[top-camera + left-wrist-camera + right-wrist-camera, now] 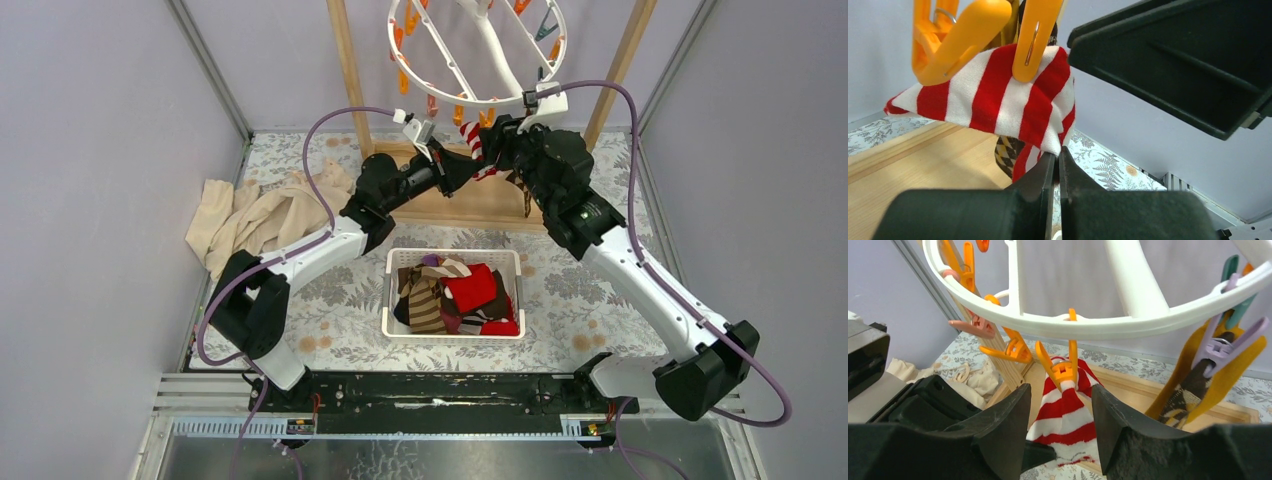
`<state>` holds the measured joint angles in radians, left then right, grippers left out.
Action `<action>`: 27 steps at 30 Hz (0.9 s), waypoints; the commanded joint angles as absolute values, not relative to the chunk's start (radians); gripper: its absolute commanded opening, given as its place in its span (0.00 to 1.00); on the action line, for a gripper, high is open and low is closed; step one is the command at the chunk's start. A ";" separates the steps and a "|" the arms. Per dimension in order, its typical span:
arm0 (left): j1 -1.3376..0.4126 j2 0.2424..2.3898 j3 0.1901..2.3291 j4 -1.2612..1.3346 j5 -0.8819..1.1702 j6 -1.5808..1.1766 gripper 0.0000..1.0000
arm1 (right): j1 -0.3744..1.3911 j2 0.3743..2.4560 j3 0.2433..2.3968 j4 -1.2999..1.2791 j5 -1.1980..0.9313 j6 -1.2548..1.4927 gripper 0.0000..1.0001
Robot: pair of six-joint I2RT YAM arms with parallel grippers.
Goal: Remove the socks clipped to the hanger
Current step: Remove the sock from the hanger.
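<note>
Both arms were bolted to a black base rail [430,392]. Left arm [310,252] and right arm [640,272]: white links, bulky black joint housings. A purple cable [318,135] looped from the rail along each arm. Farthest from the rail: white camera blocks [415,128]. Left end effector [1057,167] and right end effector [1060,395]: matte black, wedge-shaped fingers.

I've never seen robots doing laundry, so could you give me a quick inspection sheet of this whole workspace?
Surface: table under a floral cover.
Job's things: striped sock clipped to hanger by orange clips; mustard sock under purple clip; more socks in white basket.
Clutter: beige cloth.
Grippers: left jaws shut on striped sock's lower tip; right jaws open either side of it.
Cables: purple cables arc over the table.
Surroundings: wooden rack, lilac walls.
</note>
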<state>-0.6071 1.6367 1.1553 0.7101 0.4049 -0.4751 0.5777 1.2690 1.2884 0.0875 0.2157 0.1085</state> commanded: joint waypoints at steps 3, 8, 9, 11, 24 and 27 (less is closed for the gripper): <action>-0.611 1.600 1.183 0.730 0.408 -0.453 0.05 | 0.568 1.298 1.358 0.183 0.211 0.104 0.55; -0.610 1.597 1.184 0.726 0.409 -0.453 0.05 | 0.566 1.317 1.371 0.196 0.222 0.099 0.54; -0.610 1.595 1.183 0.725 0.408 -0.453 0.05 | 0.566 1.320 1.373 0.199 0.225 0.095 0.54; -0.611 1.592 1.180 0.723 0.408 -0.452 0.05 | 0.566 1.322 1.376 0.206 0.225 0.093 0.54; -0.610 1.581 1.152 0.743 0.415 -0.463 0.05 | 0.563 1.360 1.405 0.231 0.219 0.098 0.53; -0.610 1.580 1.149 0.745 0.418 -0.464 0.05 | 0.561 1.370 1.416 0.232 0.216 0.100 0.53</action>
<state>-0.6071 1.6131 1.1549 0.7063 0.4068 -0.4755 0.5720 1.3670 1.3579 0.1684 0.2173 0.1020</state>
